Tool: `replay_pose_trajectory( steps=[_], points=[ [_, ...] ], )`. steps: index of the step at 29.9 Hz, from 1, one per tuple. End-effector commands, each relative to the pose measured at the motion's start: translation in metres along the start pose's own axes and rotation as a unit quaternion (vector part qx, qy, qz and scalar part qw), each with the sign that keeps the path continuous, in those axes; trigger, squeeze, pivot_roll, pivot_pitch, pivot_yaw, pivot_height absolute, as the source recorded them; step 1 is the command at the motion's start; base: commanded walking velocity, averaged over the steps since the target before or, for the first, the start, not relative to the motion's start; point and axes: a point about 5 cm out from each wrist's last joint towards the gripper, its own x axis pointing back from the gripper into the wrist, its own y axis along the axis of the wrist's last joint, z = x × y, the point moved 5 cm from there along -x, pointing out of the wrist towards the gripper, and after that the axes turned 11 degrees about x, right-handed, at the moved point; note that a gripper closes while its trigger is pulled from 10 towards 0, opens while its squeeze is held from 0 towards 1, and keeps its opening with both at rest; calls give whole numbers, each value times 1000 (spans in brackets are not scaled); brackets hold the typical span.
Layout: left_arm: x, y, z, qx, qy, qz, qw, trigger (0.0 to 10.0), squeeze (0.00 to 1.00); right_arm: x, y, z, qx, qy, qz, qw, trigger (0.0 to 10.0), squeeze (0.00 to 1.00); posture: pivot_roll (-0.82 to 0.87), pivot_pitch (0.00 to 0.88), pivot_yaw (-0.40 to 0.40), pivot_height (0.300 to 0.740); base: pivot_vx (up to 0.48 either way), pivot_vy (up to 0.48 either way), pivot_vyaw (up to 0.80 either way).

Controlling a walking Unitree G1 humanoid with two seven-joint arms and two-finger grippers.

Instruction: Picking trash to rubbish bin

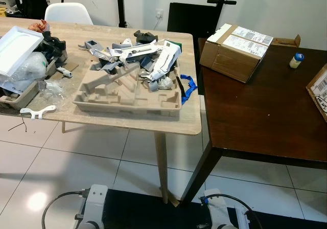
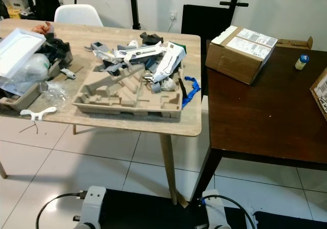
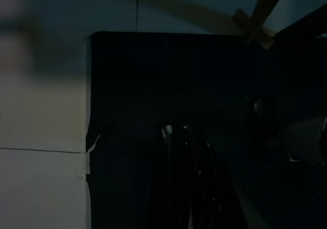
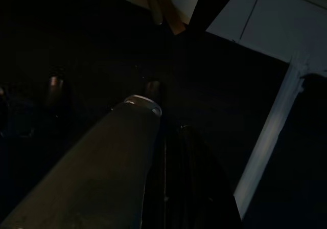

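You are looking at a light wooden table (image 1: 127, 120) with a brown pulp tray (image 1: 122, 93) on it, and the trash pile (image 1: 148, 58) sits on the tray's far side. Both arms hang low in the dark, and you cannot tell if the left gripper (image 3: 186, 188) or right gripper (image 4: 179, 178) is apart or together.

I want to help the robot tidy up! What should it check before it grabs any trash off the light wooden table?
1. Trash in sight: ok. Grey and white scraps lie on the far side of the moulded brown cardboard tray on the light wooden table.
2. Loose bits nearby: ok. A blue strip lies beside the tray, a white plastic piece near the table's front edge.
3. Rubbish bin located: not ok.
4. Arms raised to the table: not ok; both hang low.
5. Left claw and right claw open: cannot tell, wrist views too dark.
6. Brown cardboard box on the dark table: cannot tell if trash.
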Motion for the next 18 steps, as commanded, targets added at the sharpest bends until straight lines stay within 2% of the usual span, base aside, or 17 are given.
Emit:
replay_pose_trajectory(
  steps=[1, 14, 18],
  points=[
    [3, -10, 7, 1, 9, 12, 1000, 10000, 0, 1, -9, 2, 5, 8, 16, 1000, 10000, 0, -21, 75, -29, 740, 0, 0, 0],
    [4, -17, 6, 2, 12, 23, 1000, 10000, 0, 2, -17, 5, 1, 10, 29, 1000, 10000, 0, -18, 64, -28, 740, 0, 0, 0],
    [4, -19, 5, 0, 11, 26, 1000, 10000, 0, 3, -20, 6, -7, 12, 33, 999, 10000, 0, -16, 63, -27, 740, 0, 0, -622]
  ],
)
